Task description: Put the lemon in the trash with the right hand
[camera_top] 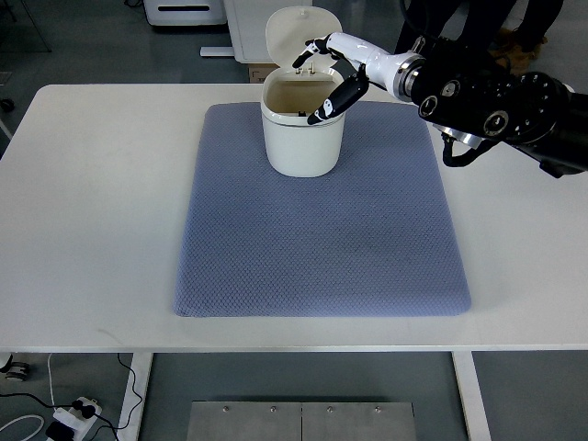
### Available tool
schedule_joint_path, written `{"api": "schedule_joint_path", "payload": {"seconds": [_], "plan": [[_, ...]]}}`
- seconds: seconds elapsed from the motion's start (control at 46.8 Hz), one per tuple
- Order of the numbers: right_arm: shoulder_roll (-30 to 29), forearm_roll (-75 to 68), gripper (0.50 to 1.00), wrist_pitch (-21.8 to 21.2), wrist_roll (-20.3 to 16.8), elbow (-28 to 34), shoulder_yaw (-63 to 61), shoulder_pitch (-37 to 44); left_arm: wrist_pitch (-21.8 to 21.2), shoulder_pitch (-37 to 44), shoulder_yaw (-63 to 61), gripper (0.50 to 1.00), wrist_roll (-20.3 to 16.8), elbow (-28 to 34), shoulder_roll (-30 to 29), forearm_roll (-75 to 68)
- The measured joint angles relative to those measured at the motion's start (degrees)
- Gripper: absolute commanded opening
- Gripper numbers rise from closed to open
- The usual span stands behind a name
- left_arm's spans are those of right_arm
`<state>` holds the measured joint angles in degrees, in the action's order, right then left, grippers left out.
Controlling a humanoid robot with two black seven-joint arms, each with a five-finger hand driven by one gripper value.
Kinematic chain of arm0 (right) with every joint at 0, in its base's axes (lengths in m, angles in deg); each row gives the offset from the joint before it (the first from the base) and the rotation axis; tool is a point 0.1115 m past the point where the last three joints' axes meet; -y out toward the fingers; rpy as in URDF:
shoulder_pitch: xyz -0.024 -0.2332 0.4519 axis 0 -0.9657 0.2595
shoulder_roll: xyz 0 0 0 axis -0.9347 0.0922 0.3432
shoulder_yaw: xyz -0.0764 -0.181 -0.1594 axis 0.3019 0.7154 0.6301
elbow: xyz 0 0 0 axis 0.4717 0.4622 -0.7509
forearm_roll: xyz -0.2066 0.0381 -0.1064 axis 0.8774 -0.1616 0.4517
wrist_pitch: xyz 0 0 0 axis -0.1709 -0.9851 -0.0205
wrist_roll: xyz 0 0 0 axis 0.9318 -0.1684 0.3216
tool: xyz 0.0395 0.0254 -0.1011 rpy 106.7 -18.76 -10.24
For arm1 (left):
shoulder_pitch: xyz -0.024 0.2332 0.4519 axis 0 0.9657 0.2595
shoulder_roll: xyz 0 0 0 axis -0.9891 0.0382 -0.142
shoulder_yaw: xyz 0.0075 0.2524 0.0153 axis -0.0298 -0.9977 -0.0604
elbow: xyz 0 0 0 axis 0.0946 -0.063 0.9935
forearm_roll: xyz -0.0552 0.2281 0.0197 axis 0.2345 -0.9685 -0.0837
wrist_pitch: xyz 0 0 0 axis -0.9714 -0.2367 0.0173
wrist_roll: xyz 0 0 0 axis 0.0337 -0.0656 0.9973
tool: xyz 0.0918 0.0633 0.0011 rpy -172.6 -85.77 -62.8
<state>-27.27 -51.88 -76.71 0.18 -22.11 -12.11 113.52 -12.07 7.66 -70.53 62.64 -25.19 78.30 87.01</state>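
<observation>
Top view gives us the right hand over the open mouth of the white trash bin, fingers spread and holding nothing. We cannot see the lemon. That bin, lid up, stands at the far edge of a blue mat on the white desk.

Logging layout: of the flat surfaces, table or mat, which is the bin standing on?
The blue-grey mat, at its far edge. The white table lies beneath the mat; the white bin touches only the mat.
</observation>
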Motion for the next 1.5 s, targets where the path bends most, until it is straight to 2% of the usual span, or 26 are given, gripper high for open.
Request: {"api": "schedule_joint_path", "payload": {"seconds": [0.599, 0.856, 1.005, 1.241, 1.497], "plan": [[0.7, 0.1, 1.000, -0.2, 0.3, 0.3, 0.1, 0.2, 0.0, 0.0, 0.0, 1.000, 0.0, 0.0, 0.0, 0.0], [2.9, 0.3, 1.000, -1.5, 0.7, 3.2, 0.0, 0.7, 0.0, 0.0, 0.0, 1.000, 0.0, 0.0, 0.0, 0.0], [6.1, 0.5, 1.000, -2.4, 1.4, 6.9, -0.1, 1.2, 0.0, 0.0, 0.0, 1.000, 0.0, 0.0, 0.0, 0.0], [14.8, 0.7, 1.000, -2.5, 3.1, 15.3, -0.5, 3.2, 0.0, 0.0, 0.0, 1.000, 0.0, 0.0, 0.0, 0.0], [23.0, 0.5, 1.000, -2.5, 3.3, 17.6, -6.1, 0.9, 0.0, 0.0, 0.0, 1.000, 0.0, 0.0, 0.0, 0.0]]}}
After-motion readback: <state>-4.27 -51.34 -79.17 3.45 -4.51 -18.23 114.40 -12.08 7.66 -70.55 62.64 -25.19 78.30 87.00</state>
